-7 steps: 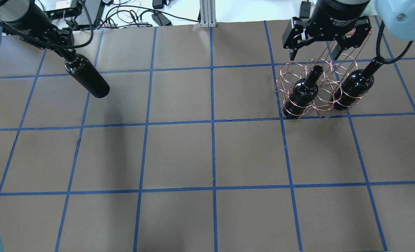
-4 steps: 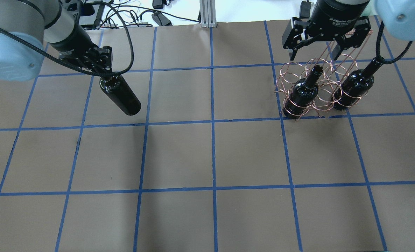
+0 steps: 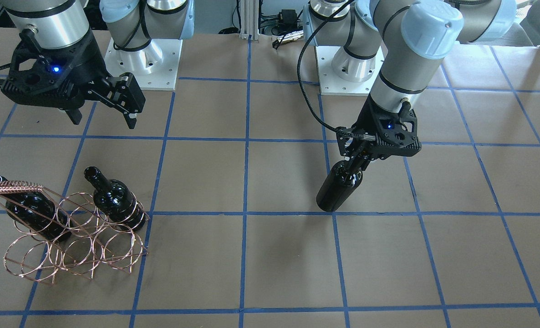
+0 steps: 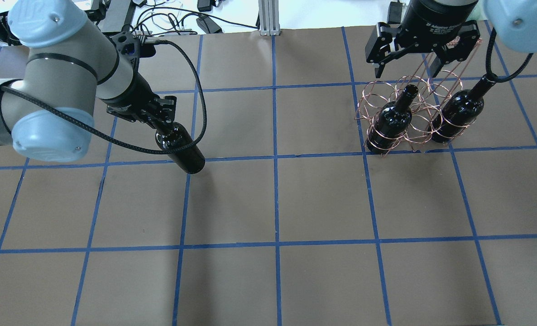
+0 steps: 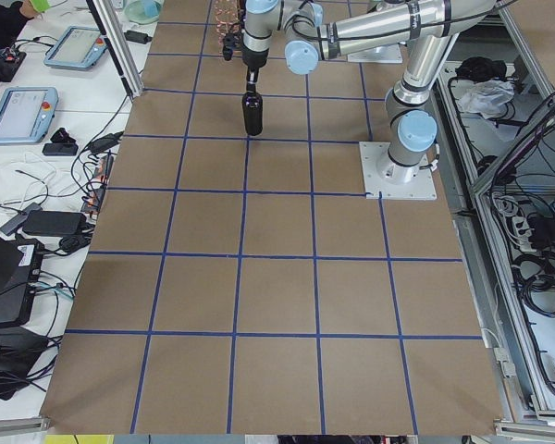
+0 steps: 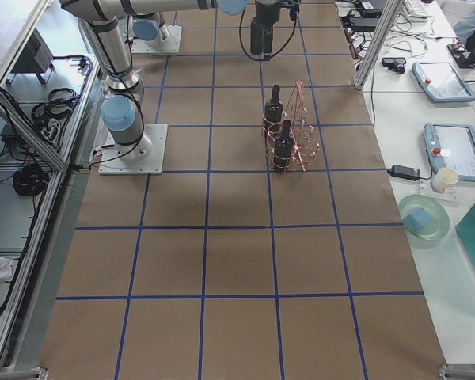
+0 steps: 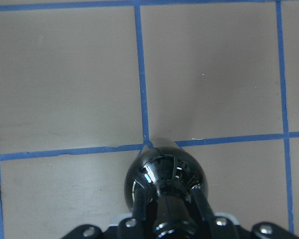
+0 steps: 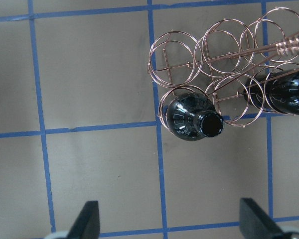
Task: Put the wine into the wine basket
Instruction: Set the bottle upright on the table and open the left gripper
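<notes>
My left gripper (image 4: 162,120) is shut on the neck of a near-black wine bottle (image 4: 182,151) and holds it upright just above the table, left of centre. The held bottle also shows in the front view (image 3: 338,189) and the left wrist view (image 7: 164,174). The copper wire wine basket (image 4: 372,95) stands at the far right, also in the front view (image 3: 69,250). It holds two alike bottles (image 4: 393,120) (image 4: 458,108) in its near rings. My right gripper (image 4: 408,72) is open and empty, hovering over the basket's robot side, with its fingers (image 8: 89,219) wide apart.
The table is brown paper with a blue tape grid. Cables and devices lie beyond the far edge (image 4: 160,18). The basket's other rings (image 8: 222,47) are empty. The arm bases (image 3: 142,54) stand at the robot side.
My left arm has carried the bottle to the right and toward the table's middle, and lower. The right gripper and the basket have not moved.
</notes>
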`<state>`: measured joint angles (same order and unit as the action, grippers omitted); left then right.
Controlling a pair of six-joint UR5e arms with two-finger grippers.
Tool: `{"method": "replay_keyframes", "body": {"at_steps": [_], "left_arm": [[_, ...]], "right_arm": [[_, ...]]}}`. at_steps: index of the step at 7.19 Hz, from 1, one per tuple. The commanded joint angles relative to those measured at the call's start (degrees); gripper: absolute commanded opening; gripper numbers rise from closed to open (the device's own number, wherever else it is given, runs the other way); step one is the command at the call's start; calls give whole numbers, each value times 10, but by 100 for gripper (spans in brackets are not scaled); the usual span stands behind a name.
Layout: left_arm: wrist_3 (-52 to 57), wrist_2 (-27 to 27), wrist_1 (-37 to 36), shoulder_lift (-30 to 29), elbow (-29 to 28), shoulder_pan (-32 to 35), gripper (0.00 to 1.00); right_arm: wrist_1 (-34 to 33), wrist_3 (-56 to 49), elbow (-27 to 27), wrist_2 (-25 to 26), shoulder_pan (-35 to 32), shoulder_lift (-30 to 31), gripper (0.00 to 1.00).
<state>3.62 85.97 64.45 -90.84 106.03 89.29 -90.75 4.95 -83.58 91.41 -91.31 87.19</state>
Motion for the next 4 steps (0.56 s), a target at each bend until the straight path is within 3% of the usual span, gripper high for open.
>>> {"method": "replay_keyframes", "body": {"at_steps": [1,4], "left_arm": [[-14,2,-5,16,19,9,0],[-19,17,3,15,29,33,0]], "right_arm": [[0,0,0,1,1,0,100],[0,1,0,1,0,0,100]]}}
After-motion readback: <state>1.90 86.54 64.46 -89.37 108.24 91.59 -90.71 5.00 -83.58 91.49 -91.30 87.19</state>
